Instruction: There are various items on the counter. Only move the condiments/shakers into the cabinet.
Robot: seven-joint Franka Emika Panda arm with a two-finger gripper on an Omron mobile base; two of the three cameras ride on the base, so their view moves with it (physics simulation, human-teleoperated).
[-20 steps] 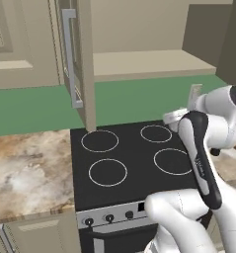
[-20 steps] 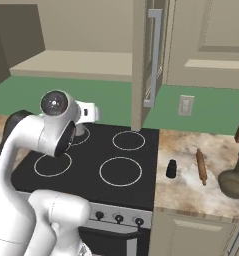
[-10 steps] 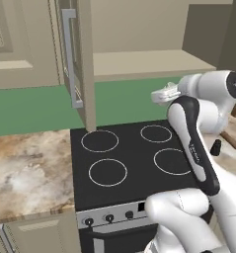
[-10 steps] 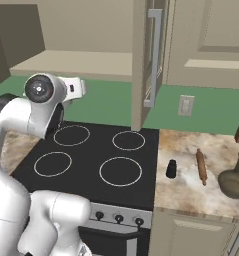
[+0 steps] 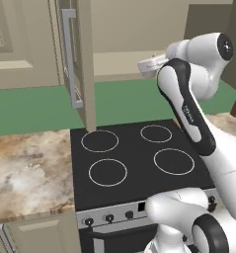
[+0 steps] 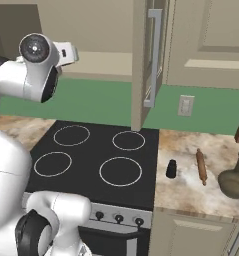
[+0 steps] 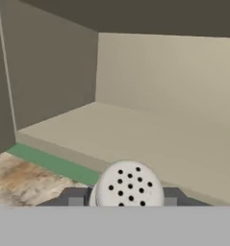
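Marbled counter (image 6: 191, 175) flanks the black stovetop (image 6: 98, 162); on its right near part sit the small black shaker (image 6: 171, 169), the wooden rolling pin (image 6: 201, 166) and the dark olive jug (image 6: 235, 181). Higher and farther, my gripper (image 7: 128, 199) pinches the pale grey shaker (image 7: 130, 186) just short of the open cabinet (image 7: 135, 134) shelf, beside its door (image 6: 147, 55)

Pale grey shaker (image 7: 130, 187) with perforated top held between gripper (image 7: 122, 198) fingers, facing beige cabinet shelf (image 7: 135, 139), marbled counter (image 7: 25, 180) below
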